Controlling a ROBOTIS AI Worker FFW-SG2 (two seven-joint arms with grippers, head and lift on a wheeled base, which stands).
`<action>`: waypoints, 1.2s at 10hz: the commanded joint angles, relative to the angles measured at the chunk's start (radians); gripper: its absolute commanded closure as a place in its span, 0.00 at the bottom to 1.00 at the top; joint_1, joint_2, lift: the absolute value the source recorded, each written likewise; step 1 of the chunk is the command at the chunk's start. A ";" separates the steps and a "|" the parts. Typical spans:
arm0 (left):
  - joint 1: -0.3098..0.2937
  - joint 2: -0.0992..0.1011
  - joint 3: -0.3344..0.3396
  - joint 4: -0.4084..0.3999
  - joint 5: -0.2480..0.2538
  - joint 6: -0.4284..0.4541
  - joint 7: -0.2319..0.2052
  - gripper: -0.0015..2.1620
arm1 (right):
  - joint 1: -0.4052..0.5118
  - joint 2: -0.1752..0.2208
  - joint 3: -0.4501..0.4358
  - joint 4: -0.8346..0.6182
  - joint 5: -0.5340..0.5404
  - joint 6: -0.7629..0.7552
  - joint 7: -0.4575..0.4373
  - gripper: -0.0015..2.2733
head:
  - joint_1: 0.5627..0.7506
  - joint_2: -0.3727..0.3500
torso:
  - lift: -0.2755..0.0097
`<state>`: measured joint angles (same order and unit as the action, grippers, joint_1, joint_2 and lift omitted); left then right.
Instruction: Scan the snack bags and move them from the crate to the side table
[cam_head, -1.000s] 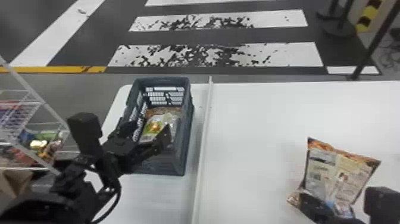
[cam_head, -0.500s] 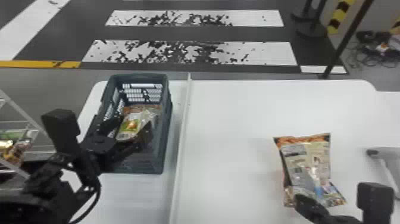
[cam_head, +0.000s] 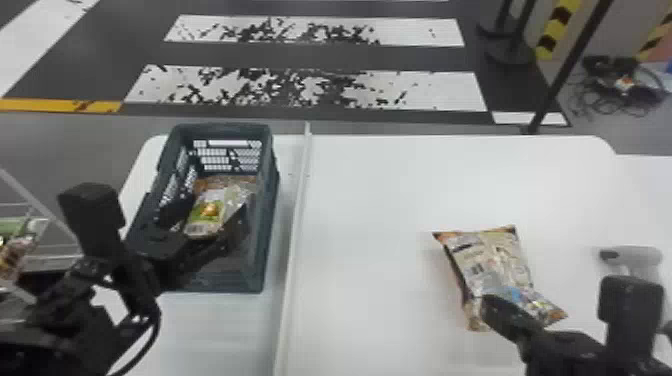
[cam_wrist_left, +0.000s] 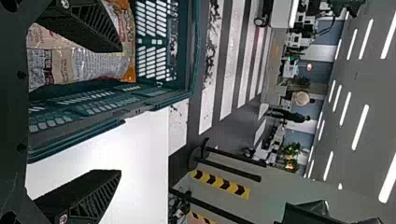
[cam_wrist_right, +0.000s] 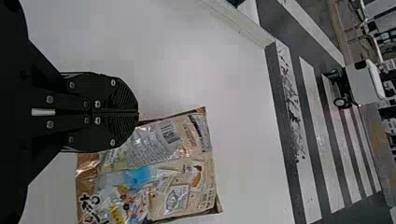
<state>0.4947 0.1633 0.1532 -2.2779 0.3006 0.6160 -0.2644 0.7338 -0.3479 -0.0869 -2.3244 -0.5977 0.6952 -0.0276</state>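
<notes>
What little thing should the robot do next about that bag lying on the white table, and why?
I'd probably have the right tool open its fingers. They are pressed together with nothing between them, while the bag lies flat partly beneath them, so it likely can't be picked up until they part. Its barcode already faces up.

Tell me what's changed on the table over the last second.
The bag on the table has turned counterclockwise in the head view, its far edge swinging toward the divider strip. The right gripper has moved forward; whether it let go of anything is unclear. The head camera has panned right. The crate, the snack inside and the left gripper stayed put.
</notes>
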 joint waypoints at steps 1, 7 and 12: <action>0.001 0.001 -0.009 -0.005 -0.003 0.000 0.001 0.03 | -0.047 0.004 -0.027 -0.012 -0.027 0.001 -0.002 0.96 | 0.70 0.55 | 0.66; 0.022 -0.001 -0.020 -0.035 -0.021 0.003 0.007 0.03 | -0.258 0.010 0.009 0.237 0.044 -0.036 0.005 0.96 | 0.70 0.44 | 0.66; 0.027 0.004 -0.024 -0.034 -0.021 0.003 -0.003 0.03 | -0.303 0.026 0.088 0.370 0.093 -0.079 -0.017 0.96 | 0.70 0.43 | 0.66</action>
<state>0.5205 0.1668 0.1288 -2.3117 0.2792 0.6191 -0.2668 0.4317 -0.3269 -0.0090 -1.9631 -0.5081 0.6164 -0.0455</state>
